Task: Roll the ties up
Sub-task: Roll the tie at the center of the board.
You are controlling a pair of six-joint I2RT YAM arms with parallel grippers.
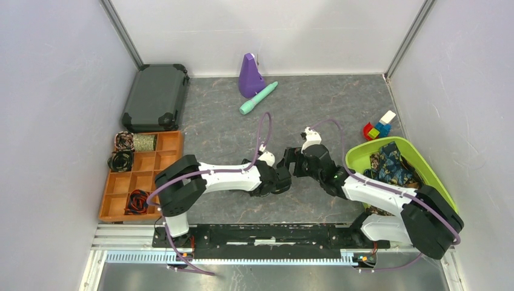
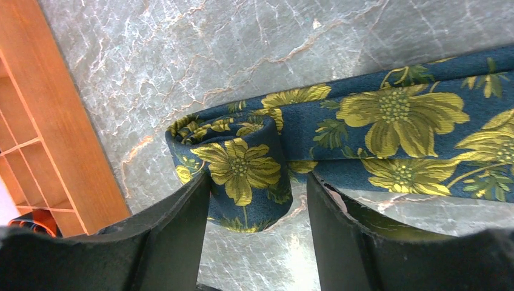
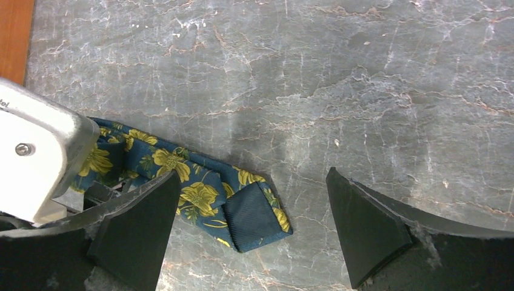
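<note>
Top view: both arms reach to mid-frame, with the left gripper and right gripper close together over the grey table. Other ties lie heaped in the green bin at right.

Left wrist view: the flowered navy tie runs from the right edge to centre. Its rolled end sits between jaws that stand apart, with a gap on the right side.

Right wrist view: the jaws are spread wide and hold nothing. The tie's folded end lies at lower centre on the table.
</note>
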